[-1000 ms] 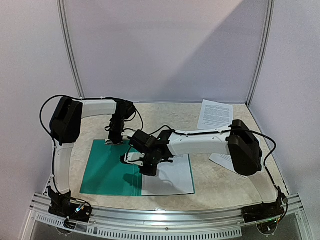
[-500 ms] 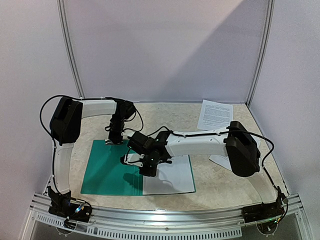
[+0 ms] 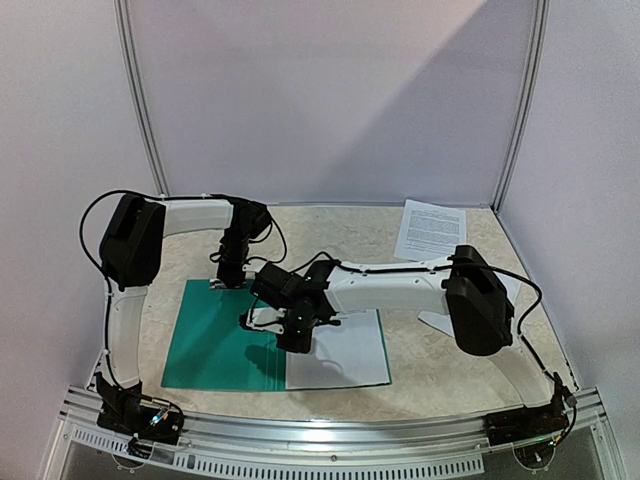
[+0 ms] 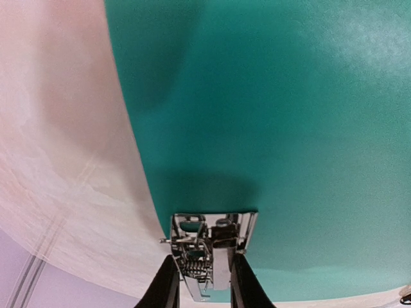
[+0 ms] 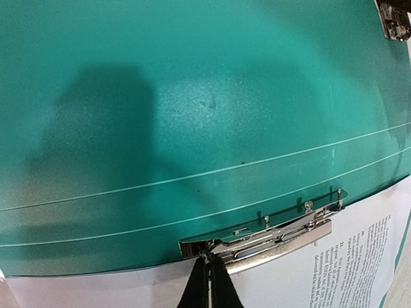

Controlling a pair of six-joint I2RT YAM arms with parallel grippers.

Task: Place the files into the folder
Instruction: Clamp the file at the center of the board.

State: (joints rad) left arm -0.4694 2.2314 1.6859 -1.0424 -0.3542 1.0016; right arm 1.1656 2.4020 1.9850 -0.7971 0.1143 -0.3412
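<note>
Folder (image 3: 215,340): teal, lying open and flat on the table (image 3: 420,375), toward 7 o'clock from the table's middle in the top view.
Folder halves: the left half shows bare teal; the right half is covered by a white sheet.
Filed sheet (image 3: 345,355): printed paper lying on the folder's right half. The right wrist view shows its text at 4 o'clock (image 5: 347,263).
Loose sheet (image 3: 430,230): printed page lying flat toward 1 o'clock on the table, well apart from the folder.
Second loose sheet (image 3: 440,322): white paper at 3 o'clock of the folder, mostly hidden under the right arm.
Long clip (image 5: 276,237): metal bar along the folder's inner edge, where the teal meets the paper.
Small clip (image 4: 209,247): metal fitting on the folder's far edge, at about 11 o'clock of the folder.
Left gripper (image 3: 228,278): pointing down at the folder's far edge.
Left jaws: narrow, with the small clip between them and a finger (image 4: 168,282) against each of its sides.
Right gripper (image 3: 297,340): over the middle of the folder, by the spine.
Right jaws: pressed fully together, with the tips (image 5: 209,266) touching the left end of the long clip. Whether they pinch any part of it cannot be told.
Spine creases: two pale lines run across the teal in the right wrist view.
</note>
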